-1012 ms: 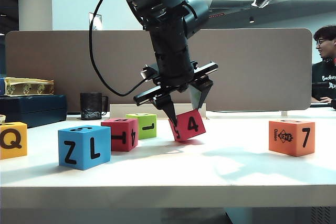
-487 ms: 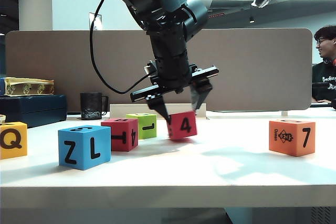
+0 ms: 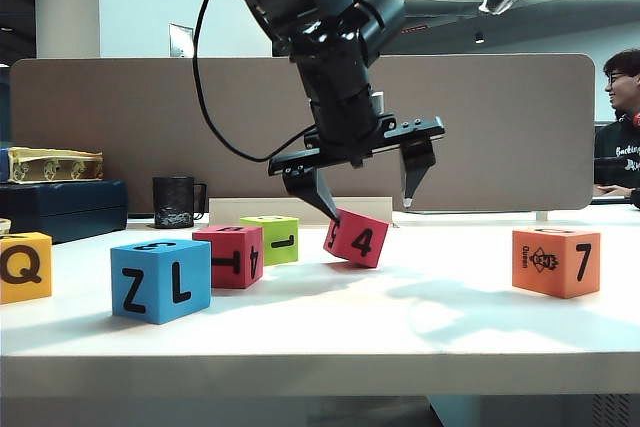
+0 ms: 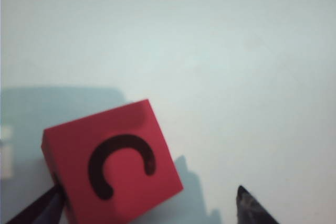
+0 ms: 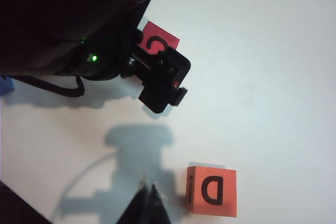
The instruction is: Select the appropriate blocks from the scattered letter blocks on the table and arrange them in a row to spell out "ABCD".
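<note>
Pink-red cube point(image 4: 113, 163) appeared matt foam, soft-edged; table point(image 3: 400, 322) was smooth white laminate; left gripper point(image 3: 362, 192) black matt plastic.

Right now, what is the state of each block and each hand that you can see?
Left hand: open, above the pink-red block, one finger touching it.
Right hand: shut, holding nothing, high above the table.
Pink-red block: tilted, C on top.
Orange block: flat on the table, D on top.
Blue block: flat.
Red block: flat.
Lime-green block: flat.
Yellow-orange block: flat, partly cut off.
</note>
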Controlling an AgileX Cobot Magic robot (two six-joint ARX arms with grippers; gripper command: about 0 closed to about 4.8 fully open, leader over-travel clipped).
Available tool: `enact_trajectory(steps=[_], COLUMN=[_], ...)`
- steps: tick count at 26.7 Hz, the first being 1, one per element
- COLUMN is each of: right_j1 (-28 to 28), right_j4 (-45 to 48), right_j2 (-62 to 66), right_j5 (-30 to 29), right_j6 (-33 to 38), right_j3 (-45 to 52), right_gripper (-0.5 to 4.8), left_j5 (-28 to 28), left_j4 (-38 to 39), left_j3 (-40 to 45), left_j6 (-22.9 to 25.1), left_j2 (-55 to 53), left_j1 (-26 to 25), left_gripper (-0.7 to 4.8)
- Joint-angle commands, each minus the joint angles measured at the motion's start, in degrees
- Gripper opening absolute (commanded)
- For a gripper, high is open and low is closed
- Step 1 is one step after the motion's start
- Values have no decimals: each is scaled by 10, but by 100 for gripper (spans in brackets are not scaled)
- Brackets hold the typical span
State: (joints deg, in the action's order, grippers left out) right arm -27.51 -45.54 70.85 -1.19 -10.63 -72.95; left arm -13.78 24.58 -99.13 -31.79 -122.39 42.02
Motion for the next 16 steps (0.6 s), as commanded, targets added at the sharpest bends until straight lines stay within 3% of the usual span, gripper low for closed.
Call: enact_trajectory(steps=[1,5,7,10,11,12,16], right_j1=[0,0,0,0,0,0,0], right_j4=[10,10,8,7,8,8,7], right_j2=[-1,-1,-1,-1,-1,-1,-1], right_j5=[0,0,0,0,0,0,0], right_j6=[1,1,1,1,1,1,1], right_j3=[-3,-3,-3,-3,-3,-3,-3], right_gripper=[-2,-1,-1,-1,-1,-1,-1], left_j5=[-28,-50,-55,-55,-56,-54,-37], left_j4=[16,39,38,39,48,55,75], left_j3=[-2,-2,-2,-2,-2,-2,-2], left_j6=[12,20,61,190,281,337,414], left_j2=[12,16,18,21,26,32,45], left_j1=[1,0,-1,-3,-3,-5,-12], left_gripper=[413,413,413,413,413,413,413])
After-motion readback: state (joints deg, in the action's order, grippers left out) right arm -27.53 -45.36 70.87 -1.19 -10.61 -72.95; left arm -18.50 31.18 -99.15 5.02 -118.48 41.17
